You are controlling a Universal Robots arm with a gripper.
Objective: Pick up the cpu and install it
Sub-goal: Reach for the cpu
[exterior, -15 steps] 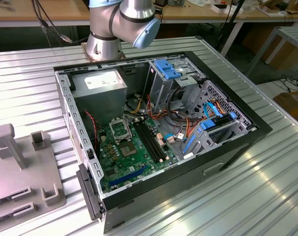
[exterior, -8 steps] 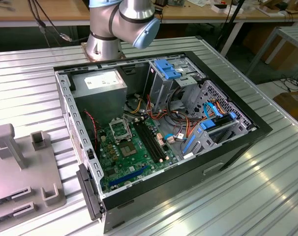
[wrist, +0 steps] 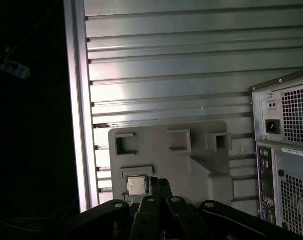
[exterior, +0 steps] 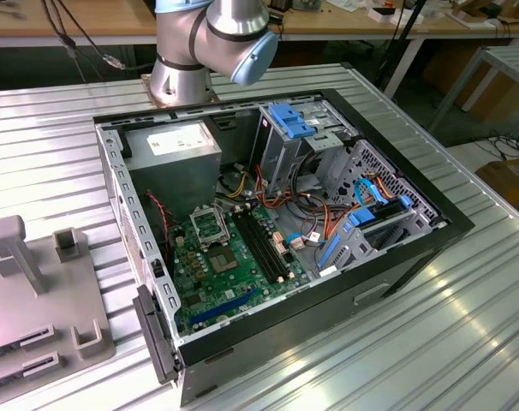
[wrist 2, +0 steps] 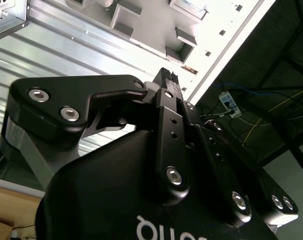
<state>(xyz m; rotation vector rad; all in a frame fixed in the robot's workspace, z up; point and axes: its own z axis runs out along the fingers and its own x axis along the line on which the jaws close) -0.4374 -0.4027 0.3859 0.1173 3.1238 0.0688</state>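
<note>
Nearest the lens in the first wrist view, the gripper (wrist: pixel 160 186) is hanging with its fingers drawn together and nothing between them, so the arm is carrying no part. Just beside the gripper in that picture, the cpu (wrist: pixel 136 186) is lying flat, metal top up, in a shallow square pocket of the grey fixture plate (wrist: pixel 191 160). Judgement: the pocket is holding the chip square at a known spot for a grasp from above, and the pick-up is not yet made. No contact between gripper and chip is showing. Beyond the plate the ribbed metal table (wrist: pixel 191 65) is running off, and the rear panel of the computer case (wrist: pixel 286 150) is standing beside the plate. The second wrist view is looking along the gripper's black body. It is showing the fingertips (wrist 2: pixel 166 77) pressed close, with more of the plate's pockets past them, while the first wrist view is giving the chip itself. The exterior view is supplying the target. The plate is sitting in the lower corner on the exterior view's left, and the case is lying open side up in the centre of the frame, probably so that a straight descent can reach the board. On the green motherboard (exterior: pixel 217 287) the silver-framed socket (exterior: pixel 210 228) is sitting just beside the long black memory slots (exterior: pixel 265 248). Farthest off, at top centre, the arm's base (exterior: pixel 182 73) is rising out of frame.
</note>
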